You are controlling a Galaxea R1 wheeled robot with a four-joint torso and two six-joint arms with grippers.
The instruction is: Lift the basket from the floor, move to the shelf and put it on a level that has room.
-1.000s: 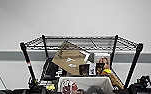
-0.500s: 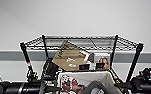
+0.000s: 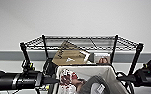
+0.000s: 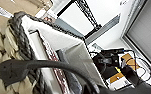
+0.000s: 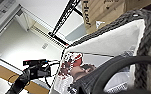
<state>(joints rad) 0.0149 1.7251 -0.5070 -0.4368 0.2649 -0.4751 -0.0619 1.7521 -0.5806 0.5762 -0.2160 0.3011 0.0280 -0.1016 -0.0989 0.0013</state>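
- Your left hand (image 3: pixel 47 80) and right hand (image 3: pixel 121 78) flank the basket (image 3: pixel 87 72), which hangs between them just before the shelf (image 3: pixel 44 47); both grip it.
- Past the hands, a cardboard box (image 3: pixel 69 56) stands beyond the basket's far rim.
- Above it, the top level (image 3: pixel 101 38) lies bare beneath open wall.

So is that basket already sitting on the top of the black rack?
Apart. In the head view the basket hangs below and in front of the top tier, with the cardboard box visible between them.
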